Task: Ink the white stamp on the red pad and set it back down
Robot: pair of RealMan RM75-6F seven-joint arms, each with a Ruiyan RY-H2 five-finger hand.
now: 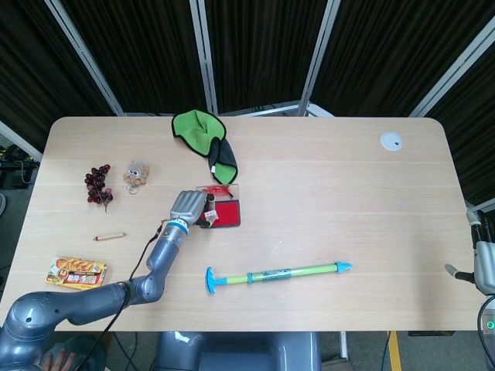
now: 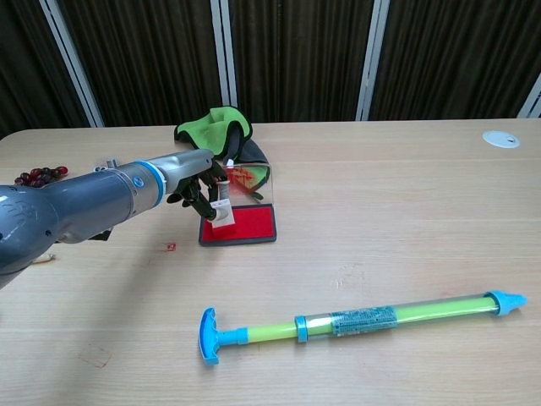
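My left robot hand (image 2: 196,182) pinches the white stamp (image 2: 221,211) just over the near left corner of the red pad (image 2: 245,224), whose clear lid (image 2: 248,183) stands open at the far side. If I press off-centre here, the pad could slide along the bench (image 2: 406,194), or the stamp could catch its rim and ink unevenly. My right robot hand (image 1: 481,263) idles at the far right edge; its fingers lie open.

the left hand (image 2: 196,180) holds the white stamp (image 2: 222,213) with its base at the left end of the red pad (image 2: 246,224). a green cloth (image 2: 213,127) lies behind; a blue-green pump toy (image 2: 355,320) lies near the front.
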